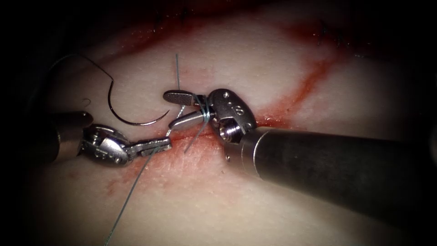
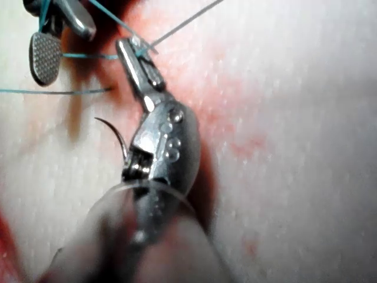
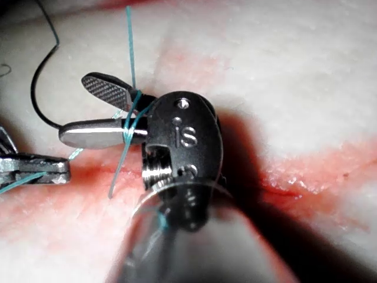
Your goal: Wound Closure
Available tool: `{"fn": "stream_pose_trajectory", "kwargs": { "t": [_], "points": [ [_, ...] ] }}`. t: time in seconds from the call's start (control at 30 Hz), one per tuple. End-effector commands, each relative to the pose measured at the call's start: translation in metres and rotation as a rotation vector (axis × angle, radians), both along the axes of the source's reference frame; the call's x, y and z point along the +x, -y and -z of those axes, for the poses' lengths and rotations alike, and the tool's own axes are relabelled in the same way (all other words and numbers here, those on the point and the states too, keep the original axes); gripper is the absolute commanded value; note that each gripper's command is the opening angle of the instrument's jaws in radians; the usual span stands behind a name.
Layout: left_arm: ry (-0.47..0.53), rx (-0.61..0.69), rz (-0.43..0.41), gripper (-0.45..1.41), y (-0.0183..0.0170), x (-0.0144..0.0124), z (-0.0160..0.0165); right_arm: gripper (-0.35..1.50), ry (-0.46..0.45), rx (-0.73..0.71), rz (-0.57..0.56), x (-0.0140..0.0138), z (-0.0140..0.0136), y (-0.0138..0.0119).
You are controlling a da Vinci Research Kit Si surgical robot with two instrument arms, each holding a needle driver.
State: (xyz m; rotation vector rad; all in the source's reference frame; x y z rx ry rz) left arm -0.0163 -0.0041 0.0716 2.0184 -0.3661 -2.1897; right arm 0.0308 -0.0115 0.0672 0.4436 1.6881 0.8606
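Note:
The curved needle [image 1: 129,119] lies free on the tissue, up and left of the cut [image 1: 291,102], held by neither tool and not in the tissue. My left tool [image 1: 165,145] is shut on the blue thread [image 1: 129,198] at the cut's left end. My right tool [image 1: 170,110] stands open just above it, with nothing between its jaws and thread wound around both near the hinge [image 1: 205,111]. The left wrist view has the left tool [image 2: 131,50] clamped on thread [image 2: 182,23]. In the right wrist view the open right tool [image 3: 82,111] carries the thread wraps [image 3: 129,121].
Red fluid [image 1: 314,77] stains the tissue along the cut and around both tools. One thread strand rises straight up from the right tool [image 1: 177,68]; a short end hangs below it [image 1: 193,139]. The right shaft [image 1: 327,164] crosses the lower right of the tissue.

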Motion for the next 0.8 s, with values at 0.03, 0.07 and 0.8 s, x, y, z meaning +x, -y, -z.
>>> {"fn": "stream_pose_trajectory", "kwargs": {
  "t": [0.03, 0.07, 0.8],
  "points": [
    [-0.003, 0.000, -0.004, -0.45, 0.0004, -0.0008, -0.0008, 1.10, 0.018, 0.007, 0.003, 0.0007, -0.0009, 0.0005],
    [-0.008, 0.000, -0.007, -0.45, 0.0006, -0.0011, -0.0008, 1.08, 0.036, 0.011, 0.002, 0.0005, -0.0011, 0.0007],
    [-0.106, 0.072, 0.091, -0.45, -0.0040, -0.0007, 0.0013, 1.08, 0.310, 0.047, -0.059, 0.0004, -0.0025, -0.0001]
  ]
}}
